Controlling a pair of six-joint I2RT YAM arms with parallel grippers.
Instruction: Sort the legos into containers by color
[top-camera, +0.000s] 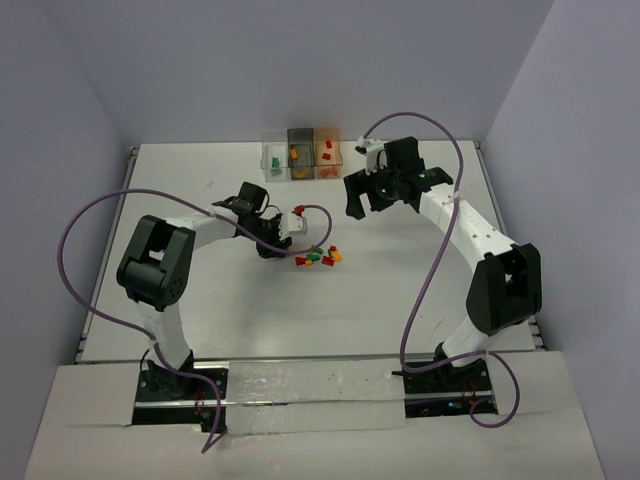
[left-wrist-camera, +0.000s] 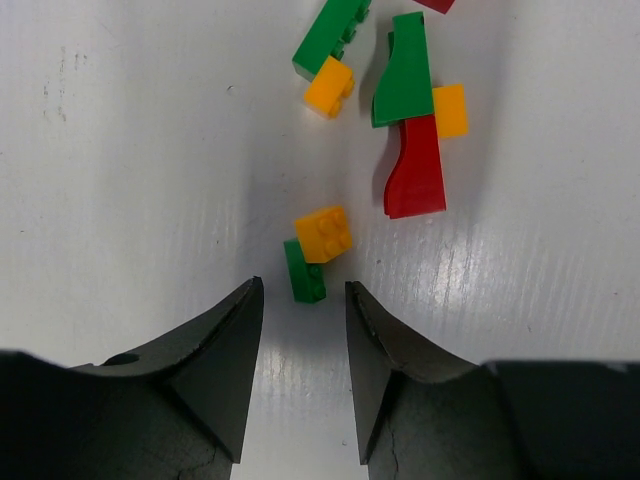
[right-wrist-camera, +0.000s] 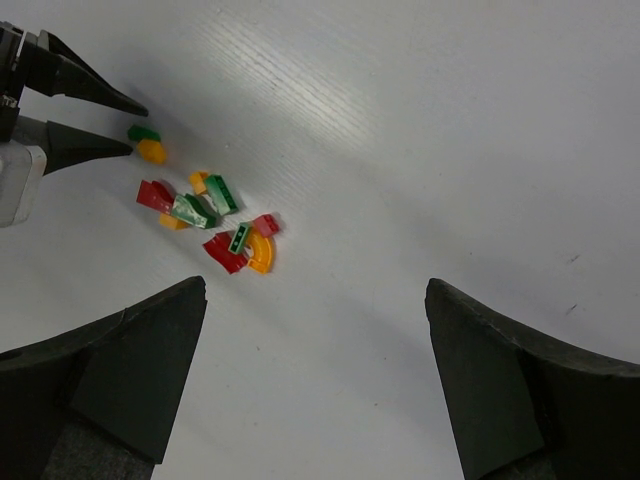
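Note:
A heap of red, green and orange-yellow legos (top-camera: 319, 258) lies at mid-table, also in the right wrist view (right-wrist-camera: 212, 212). My left gripper (left-wrist-camera: 303, 285) is open with a narrow gap, low over the table. A small green brick (left-wrist-camera: 304, 272) lies just ahead of its fingertips, touching an orange-yellow brick (left-wrist-camera: 323, 233). Beyond lie a red curved piece (left-wrist-camera: 415, 172) and a green one (left-wrist-camera: 404, 72). My right gripper (right-wrist-camera: 315, 285) is wide open and empty, above bare table right of the heap. The clear (top-camera: 272, 158), dark grey (top-camera: 300, 153) and orange-tinted (top-camera: 328, 152) containers stand in a row at the back.
The clear box holds green bricks, the grey box orange ones, the orange-tinted box red ones. The left gripper's fingers (right-wrist-camera: 95, 98) show at the right wrist view's top left. Purple cables loop beside both arms. Walls close in the table on three sides.

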